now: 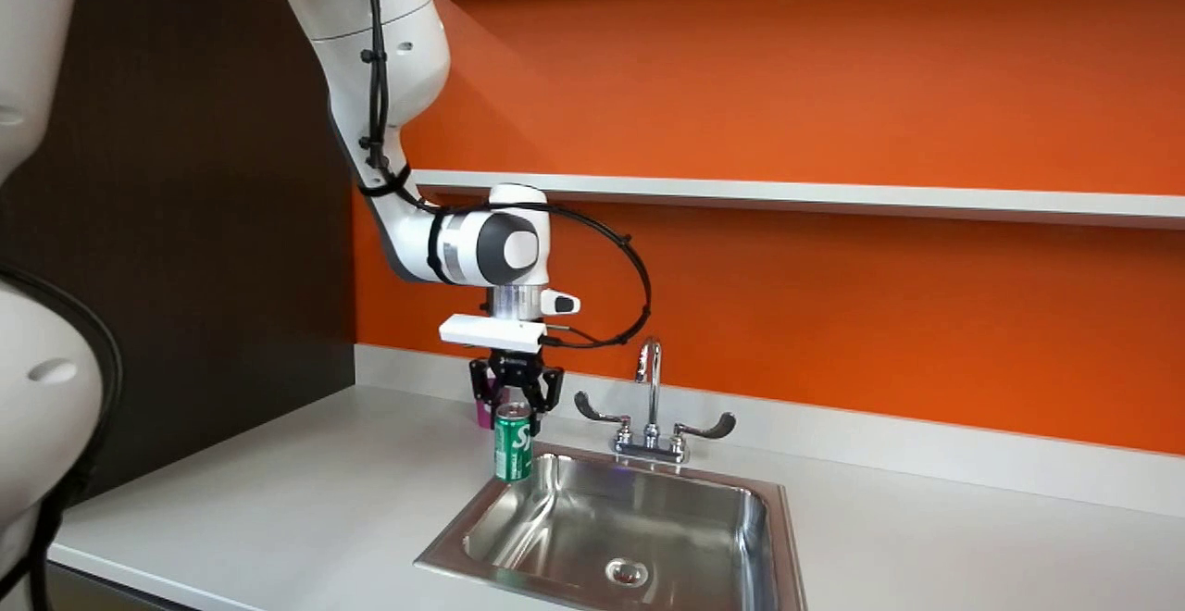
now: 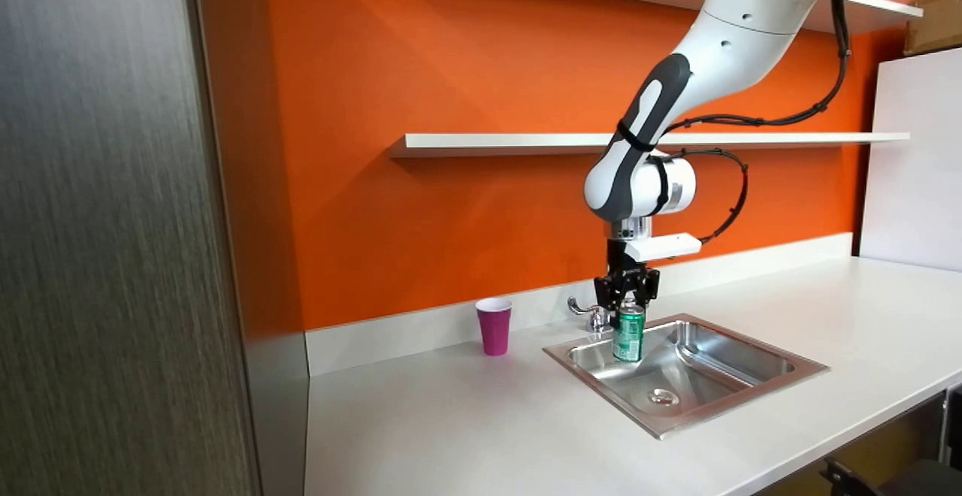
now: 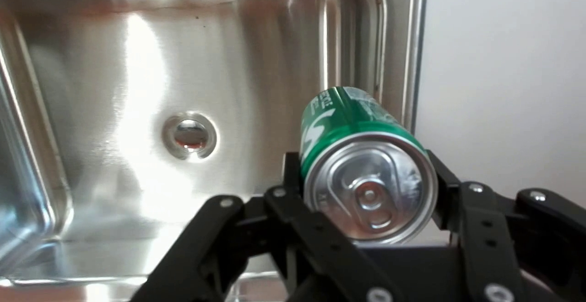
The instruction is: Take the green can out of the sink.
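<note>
The green can (image 1: 512, 454) is upright in my gripper (image 1: 516, 418), with its silvery top up between the fingers. In an exterior view the can (image 2: 628, 338) hangs below my gripper (image 2: 630, 306), over the sink (image 2: 806, 368). In the wrist view the black fingers of my gripper (image 3: 365, 174) press on both sides of the can (image 3: 336, 114). The can overlaps the side rim of the sink (image 3: 398, 27) there. In an exterior view it stands in front of the rim of the sink (image 1: 458, 532) near the back corner. The exact height above the rim is unclear.
A chrome faucet (image 1: 654, 398) with two lever handles stands behind the basin. A magenta cup (image 2: 494, 331) stands on the counter (image 2: 451, 421) near the back wall, partly hidden by the gripper in an exterior view (image 1: 483, 415). A white shelf (image 1: 796, 190) runs along the orange wall.
</note>
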### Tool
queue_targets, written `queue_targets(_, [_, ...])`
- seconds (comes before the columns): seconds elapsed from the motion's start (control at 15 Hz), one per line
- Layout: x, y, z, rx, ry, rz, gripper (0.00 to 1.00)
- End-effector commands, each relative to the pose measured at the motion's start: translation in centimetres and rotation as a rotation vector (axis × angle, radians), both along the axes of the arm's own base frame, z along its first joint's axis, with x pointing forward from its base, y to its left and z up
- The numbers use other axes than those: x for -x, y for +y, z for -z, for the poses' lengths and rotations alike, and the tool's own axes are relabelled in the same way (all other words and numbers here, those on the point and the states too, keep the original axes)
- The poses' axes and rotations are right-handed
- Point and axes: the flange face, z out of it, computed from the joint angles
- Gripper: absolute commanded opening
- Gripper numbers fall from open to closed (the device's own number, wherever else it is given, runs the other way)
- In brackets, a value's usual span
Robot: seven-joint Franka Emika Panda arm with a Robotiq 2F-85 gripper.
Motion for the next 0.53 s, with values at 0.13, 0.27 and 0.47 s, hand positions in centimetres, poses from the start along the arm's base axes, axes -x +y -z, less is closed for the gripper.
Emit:
queue_targets(0.13, [0.4, 7.2, 0.1, -0.001, 0.026, -0.118, 0.38])
queue_targets(0.27, [0.6, 9.7, 0.6, 0.000, 0.038, -0.160, 0.38])
queue_targets(0.47, [1.0, 12.5, 1.7, 0.008, 0.058, -0.209, 0.38])
